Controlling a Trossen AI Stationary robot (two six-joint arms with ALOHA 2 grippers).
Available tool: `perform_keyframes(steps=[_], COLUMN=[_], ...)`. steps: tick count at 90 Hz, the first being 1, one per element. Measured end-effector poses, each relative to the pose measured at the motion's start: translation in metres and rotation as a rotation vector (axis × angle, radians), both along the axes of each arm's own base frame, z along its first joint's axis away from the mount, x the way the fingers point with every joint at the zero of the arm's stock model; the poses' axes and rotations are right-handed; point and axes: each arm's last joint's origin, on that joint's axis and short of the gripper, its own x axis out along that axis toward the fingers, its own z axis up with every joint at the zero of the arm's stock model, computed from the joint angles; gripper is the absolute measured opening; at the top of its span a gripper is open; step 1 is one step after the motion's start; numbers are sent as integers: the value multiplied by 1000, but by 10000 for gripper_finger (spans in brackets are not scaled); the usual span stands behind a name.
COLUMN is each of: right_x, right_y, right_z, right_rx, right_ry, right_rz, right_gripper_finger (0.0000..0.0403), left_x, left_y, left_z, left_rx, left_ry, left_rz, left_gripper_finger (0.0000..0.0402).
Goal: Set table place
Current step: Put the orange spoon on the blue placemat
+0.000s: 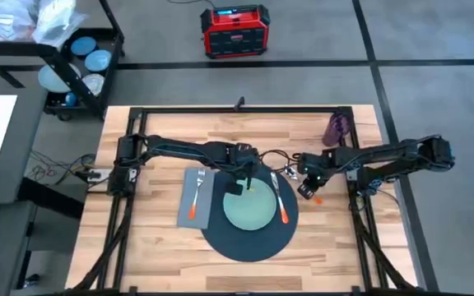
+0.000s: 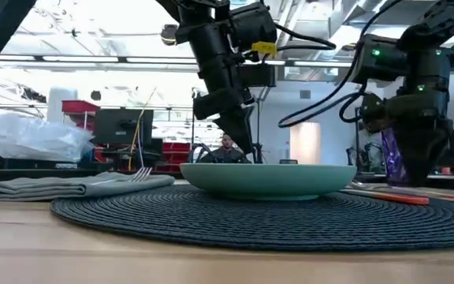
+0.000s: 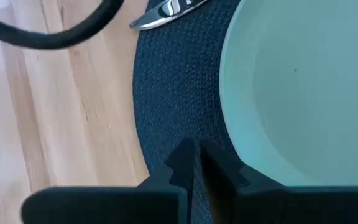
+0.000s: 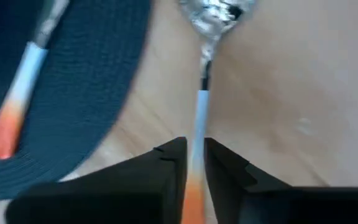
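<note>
Currently —
Right gripper (image 4: pixel 194 165): jaws pinched on spoon (image 4: pixel 204 74) handle, on the table (image 1: pixel 163 247) just right of the mat (image 1: pixel 245 242).
Left gripper (image 3: pixel 194 163): fingers nearly closed, holding nothing, above mat at plate's (image 1: pixel 249 210) far-left rim.
Knife (image 1: pixel 280 200): on mat, right of plate.
Fork (image 1: pixel 197 193): on napkin (image 1: pixel 186 205), left.
Cup (image 1: pixel 336 127): far right.

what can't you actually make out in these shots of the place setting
- Small purple cup: high view, too small to tell upright or tipped; low view, right arm covers most of it.
- Orange-handled spoon: right wrist view, handle end hidden between the right gripper fingers; bowl blurred.
- Left gripper: left wrist view, fingers look shut, but contact with the dark round woven mat is unclear.
</note>
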Motion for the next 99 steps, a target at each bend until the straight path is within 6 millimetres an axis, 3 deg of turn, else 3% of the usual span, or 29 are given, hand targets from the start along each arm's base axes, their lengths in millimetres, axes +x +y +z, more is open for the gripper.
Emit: perform_keyframes(steps=[36, 65, 77, 92, 99], right_x=[0, 13, 17, 19, 20], right_y=[-13, -13, -12, -8, -5], right_z=[-1, -28, -24, -14, -13], right_rx=[-34, 6, 1, -32, -23], right_ry=[-5, 139, 174, 164, 157], right_rz=[-14, -3, -18, -13, -7], right_gripper_finger=[132, 148, 122, 25, 10], left_x=[0, 0, 0, 0, 0], left_y=[0, -2, -2, -2, -2], left_z=[0, 0, 0, 0, 0], left_rx=[-1, -15, -15, -16, -20], left_ry=[-4, -5, -2, 3, 2], left_rz=[1, 9, 7, 9, 16], left_gripper_finger=[11, 11, 11, 11, 11])
